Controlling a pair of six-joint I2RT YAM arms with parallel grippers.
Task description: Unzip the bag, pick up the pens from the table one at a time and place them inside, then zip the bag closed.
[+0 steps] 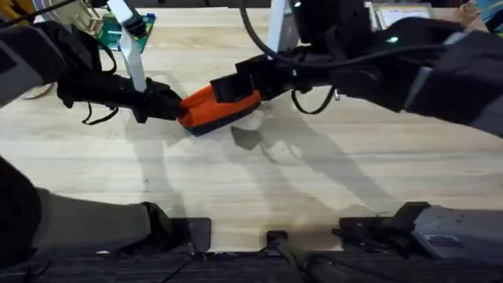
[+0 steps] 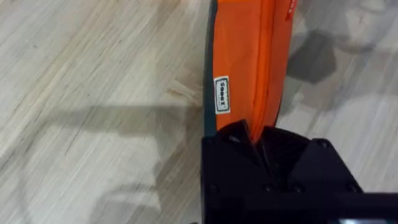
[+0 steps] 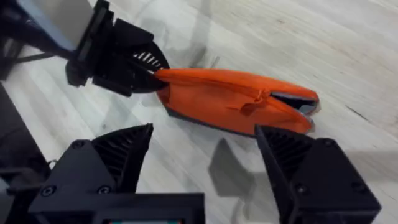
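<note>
Left claw (image 3: 146, 74) pinches the bag (image 3: 233, 102) by one end, right claw (image 3: 205, 168) hangs wide open, zipper looks nearly shut, so almost done I'd say.

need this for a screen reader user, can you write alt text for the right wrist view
A bright orange soft fabric pouch with a dark underside lies on a pale wooden plank table, its zipper mostly closed with a small gap open at one end. The left arm's black claw pinches the pouch's opposite end, while the right claw hovers open in the foreground.
</note>
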